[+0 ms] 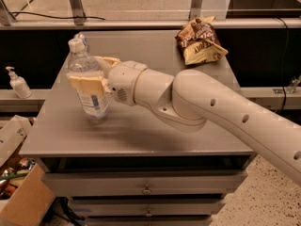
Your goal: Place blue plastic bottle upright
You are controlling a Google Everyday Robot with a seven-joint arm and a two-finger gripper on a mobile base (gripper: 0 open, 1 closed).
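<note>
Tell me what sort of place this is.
Probably a lab or workshop: a grey drawer cabinet, a cardboard box of clutter, a speckled floor, a pump bottle on a side ledge. The hand grips the bottle above the cabinet top.

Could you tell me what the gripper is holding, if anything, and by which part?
The gripper, over the table's left side, holds the blue plastic bottle, jaws clamped around its upper body.
</note>
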